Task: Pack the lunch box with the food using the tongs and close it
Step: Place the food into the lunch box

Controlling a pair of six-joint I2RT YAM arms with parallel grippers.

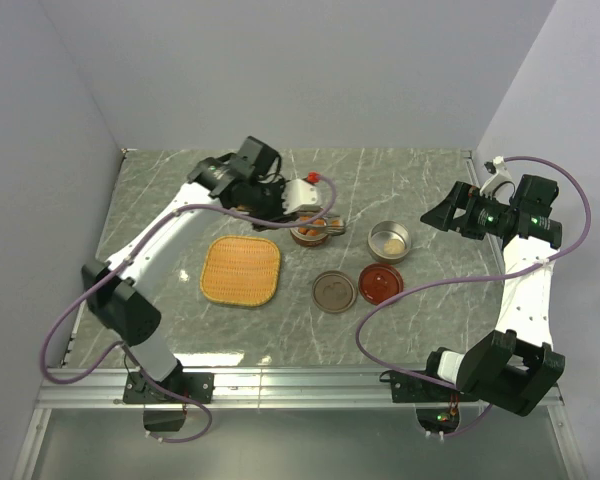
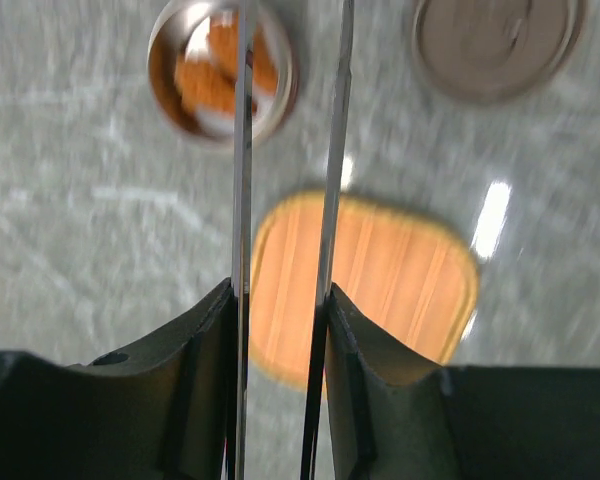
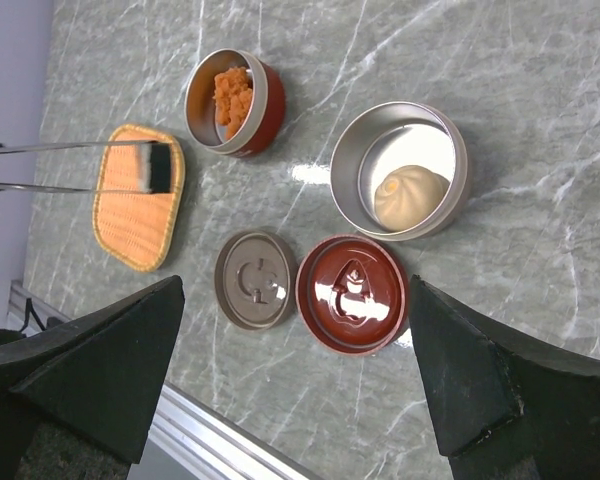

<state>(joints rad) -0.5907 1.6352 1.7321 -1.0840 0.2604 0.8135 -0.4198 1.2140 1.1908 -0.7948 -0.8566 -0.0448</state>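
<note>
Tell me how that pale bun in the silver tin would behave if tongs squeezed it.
The bun looks puffy and soft, so it would probably dent under a hard pinch. Its smooth, rounded shape could let it slip from the thin tongs or roll in the tin.

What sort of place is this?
Probably a robot lab test cell, not a kitchen: plain walls box in a marbled table, two arms are bolted at its edge, left hand holding tongs.

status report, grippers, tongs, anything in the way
Left gripper clamped on tongs, tips over the tin of orange food. Right gripper open, empty. Brown lid and red lid off, nothing blocking.
</note>
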